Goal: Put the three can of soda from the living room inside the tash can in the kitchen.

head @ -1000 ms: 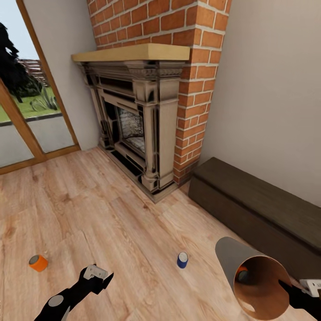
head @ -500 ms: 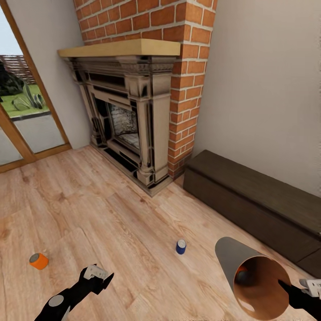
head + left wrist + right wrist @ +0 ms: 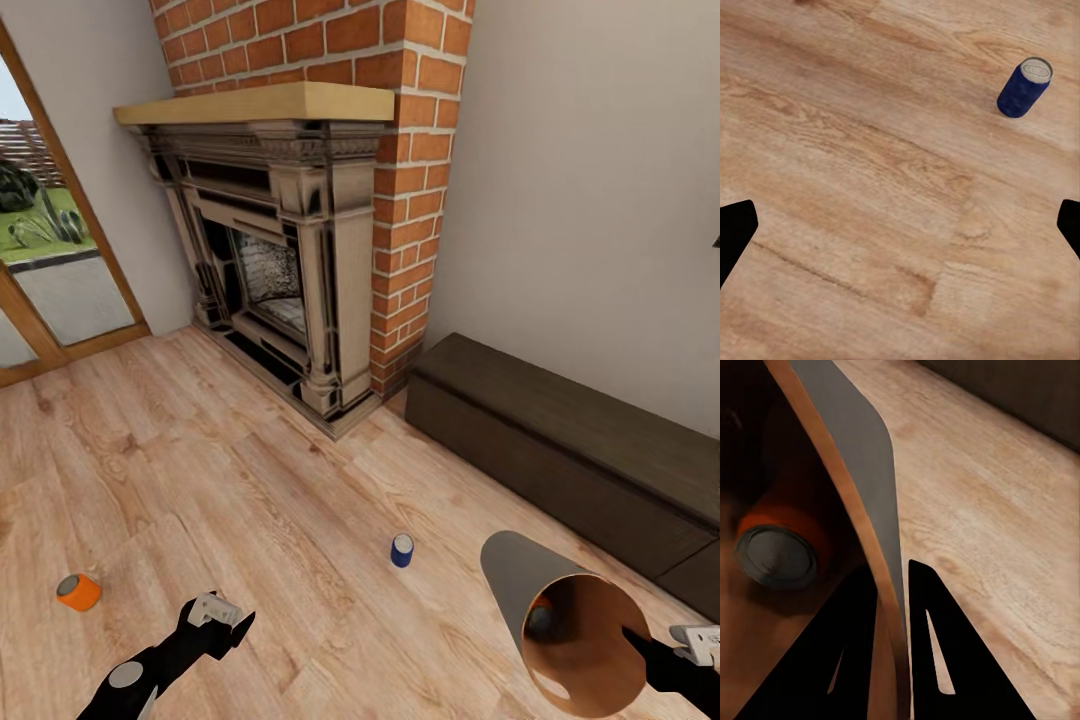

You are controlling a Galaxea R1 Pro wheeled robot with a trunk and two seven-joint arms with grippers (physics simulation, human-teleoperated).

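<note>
Swung rightward with the camera since a second ago, so fireplace [image 3: 290, 250] and floor sit further left in frame. Left gripper [image 3: 222, 615] wide, empty; blue can [image 3: 402, 550] upright, ahead and right of it, farther than the toppled orange can [image 3: 78, 592]. Right gripper [image 3: 893, 607] pinched on the trash can [image 3: 560, 620] rim, third can [image 3: 784, 547] inside.

A: Anything moved in the last second?

B: Only the camera. Head view panned right: fireplace [image 3: 290, 240], glass door [image 3: 50, 250] and dark bench [image 3: 560, 440] all slid left in frame.

A: Cans?

B: Blue can [image 3: 402, 550] and orange can [image 3: 78, 592] drifted with that pan, not relative to the floor [image 3: 200, 470]. Arms unchanged.
</note>
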